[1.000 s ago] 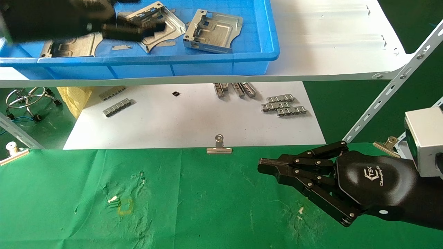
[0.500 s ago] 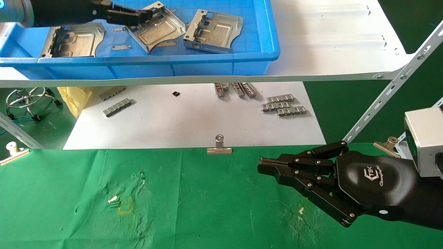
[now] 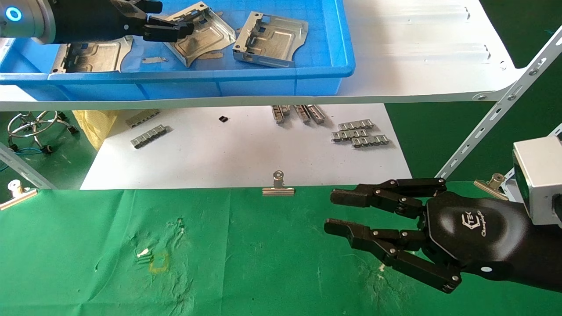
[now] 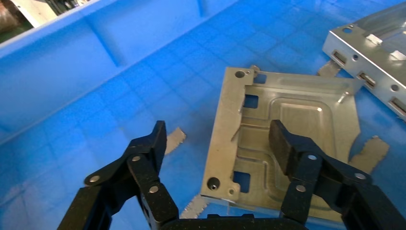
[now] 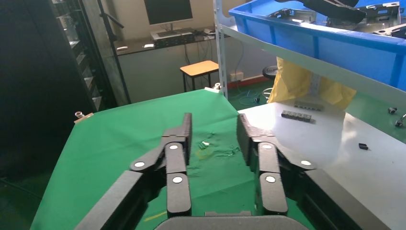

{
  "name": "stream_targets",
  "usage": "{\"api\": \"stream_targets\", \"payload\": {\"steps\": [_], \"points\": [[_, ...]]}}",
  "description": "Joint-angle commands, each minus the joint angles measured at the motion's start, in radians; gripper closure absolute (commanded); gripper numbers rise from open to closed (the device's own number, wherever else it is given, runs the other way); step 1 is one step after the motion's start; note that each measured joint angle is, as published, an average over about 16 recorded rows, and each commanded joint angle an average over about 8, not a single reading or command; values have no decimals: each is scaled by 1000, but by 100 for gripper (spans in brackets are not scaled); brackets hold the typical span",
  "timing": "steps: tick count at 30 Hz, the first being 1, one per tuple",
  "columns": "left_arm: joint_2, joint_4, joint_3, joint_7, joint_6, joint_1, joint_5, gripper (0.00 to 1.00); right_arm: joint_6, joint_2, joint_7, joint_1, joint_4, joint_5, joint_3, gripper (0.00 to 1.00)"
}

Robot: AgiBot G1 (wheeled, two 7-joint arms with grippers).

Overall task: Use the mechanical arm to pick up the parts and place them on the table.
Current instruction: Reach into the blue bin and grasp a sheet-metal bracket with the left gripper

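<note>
My left gripper is inside the blue tray on the white shelf, open and low over the middle silver bracket. In the left wrist view the gripper straddles that bracket's slotted wall, one finger over its plate and the other over bare tray floor. A second bracket lies to the right and a third to the left, partly under my arm. My right gripper hovers open and empty over the green table; the right wrist view shows it too.
Thin metal slips lie on the tray floor. Below the shelf board, a white sheet holds grey ridged strips. A binder clip sits at the cloth's far edge. A yellow square mark is on the cloth.
My left gripper has swung across the tray and settled over the middle bracket. My right gripper's fingers, shut before, have spread open; that arm stays in place.
</note>
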State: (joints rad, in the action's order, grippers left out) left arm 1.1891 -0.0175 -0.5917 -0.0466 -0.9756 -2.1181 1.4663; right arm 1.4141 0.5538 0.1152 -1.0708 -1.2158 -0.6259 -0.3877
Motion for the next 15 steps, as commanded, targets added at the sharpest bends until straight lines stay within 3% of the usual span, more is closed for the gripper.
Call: {"api": "stream_targets", "payload": {"steps": [1,15], "points": [[3,3,-2,4,9,0,2,100,0,0,0,0,0,0,0,0],[17,11,-15,26,36,-3,22,100,0,0,0,0,0,0,0,0]]}}
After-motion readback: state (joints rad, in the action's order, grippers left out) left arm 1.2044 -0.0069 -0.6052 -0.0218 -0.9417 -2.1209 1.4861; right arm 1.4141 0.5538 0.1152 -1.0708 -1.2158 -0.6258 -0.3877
